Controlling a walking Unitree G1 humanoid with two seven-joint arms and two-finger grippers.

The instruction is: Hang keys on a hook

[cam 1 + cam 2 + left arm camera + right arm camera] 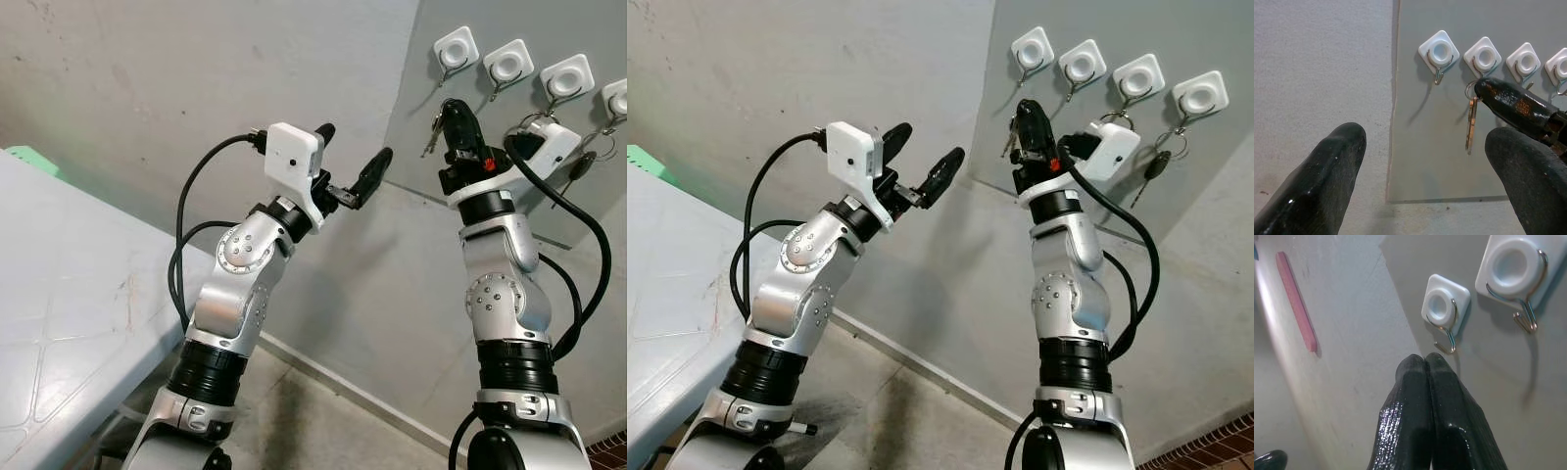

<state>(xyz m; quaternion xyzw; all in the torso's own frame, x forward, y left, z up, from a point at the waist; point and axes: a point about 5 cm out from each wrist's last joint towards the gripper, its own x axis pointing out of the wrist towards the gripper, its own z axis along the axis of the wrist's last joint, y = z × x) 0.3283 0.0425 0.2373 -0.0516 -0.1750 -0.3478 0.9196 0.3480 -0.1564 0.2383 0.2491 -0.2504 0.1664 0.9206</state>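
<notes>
Dangling from our right gripper [1027,110], whose fingers are pressed together on its ring, the key [1470,123] hangs just below the second hook [1484,59] on the grey panel [1449,161], near the first hook [1443,309]. Our left gripper [921,162] hovers nearby, fingers spread. More keys [1157,162] hang farther along.

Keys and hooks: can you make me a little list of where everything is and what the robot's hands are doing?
hooks: four white hooks in a row on a grey wall panel
right gripper: shut on a key, raised just below the first two hooks
left gripper: open, raised beside it, holding nothing
hung keys: keys already hang from the hooks further right
table: on the robot's left
</notes>
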